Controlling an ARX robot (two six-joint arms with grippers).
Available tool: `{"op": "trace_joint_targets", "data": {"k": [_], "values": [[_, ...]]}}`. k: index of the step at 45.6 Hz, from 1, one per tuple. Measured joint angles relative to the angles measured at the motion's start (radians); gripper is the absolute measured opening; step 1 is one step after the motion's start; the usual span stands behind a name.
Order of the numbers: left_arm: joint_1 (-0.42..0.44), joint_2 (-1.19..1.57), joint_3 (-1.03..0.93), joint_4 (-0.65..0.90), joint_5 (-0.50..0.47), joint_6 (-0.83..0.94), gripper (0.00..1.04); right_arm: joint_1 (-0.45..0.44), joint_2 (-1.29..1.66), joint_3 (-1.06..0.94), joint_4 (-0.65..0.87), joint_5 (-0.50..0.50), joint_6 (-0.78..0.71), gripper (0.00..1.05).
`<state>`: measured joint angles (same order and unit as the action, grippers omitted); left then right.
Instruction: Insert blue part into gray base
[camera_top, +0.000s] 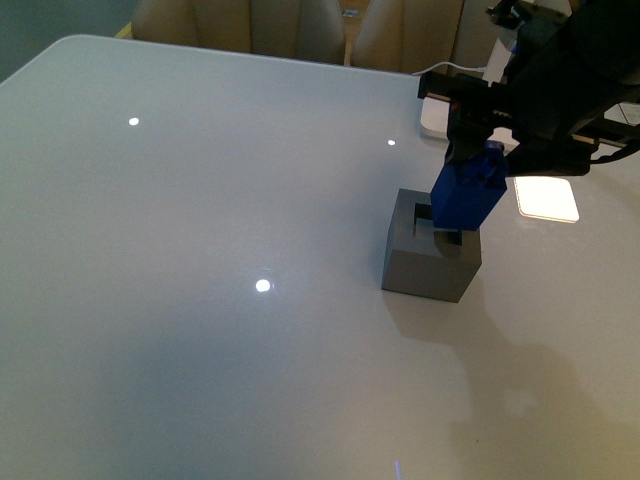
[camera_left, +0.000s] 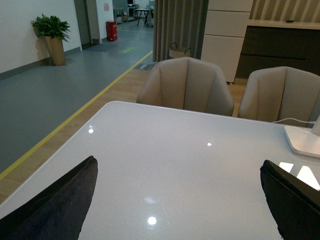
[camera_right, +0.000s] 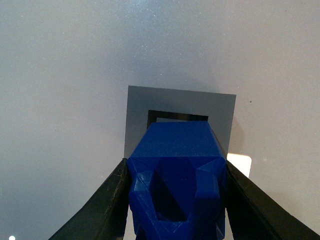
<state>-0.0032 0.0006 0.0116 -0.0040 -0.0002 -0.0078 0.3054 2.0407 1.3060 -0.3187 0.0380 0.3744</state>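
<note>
The gray base (camera_top: 430, 262) is a matte cube with a square hole in its top, standing on the white table right of centre. My right gripper (camera_top: 480, 160) is shut on the blue part (camera_top: 468, 196) and holds it tilted just above the cube's hole, its lower end at the opening. In the right wrist view the blue part (camera_right: 175, 180) sits between the black fingers (camera_right: 100, 210), with the gray base (camera_right: 180, 107) and its hole straight beyond. My left gripper (camera_left: 180, 200) is open and empty over bare table, away from both.
A white lamp base (camera_top: 435, 115) with a cable sits at the table's far right edge, also in the left wrist view (camera_left: 305, 142). A bright light patch (camera_top: 546, 198) lies beside the cube. Two beige chairs (camera_left: 185, 85) stand behind the table.
</note>
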Motion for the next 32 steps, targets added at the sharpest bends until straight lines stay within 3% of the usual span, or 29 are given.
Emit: {"op": "trace_joint_targets", "data": {"k": [32], "values": [[0.000, 0.000, 0.000, 0.000, 0.000, 0.000, 0.97, 0.011, 0.066, 0.039, 0.003, 0.011, 0.045, 0.45]]}}
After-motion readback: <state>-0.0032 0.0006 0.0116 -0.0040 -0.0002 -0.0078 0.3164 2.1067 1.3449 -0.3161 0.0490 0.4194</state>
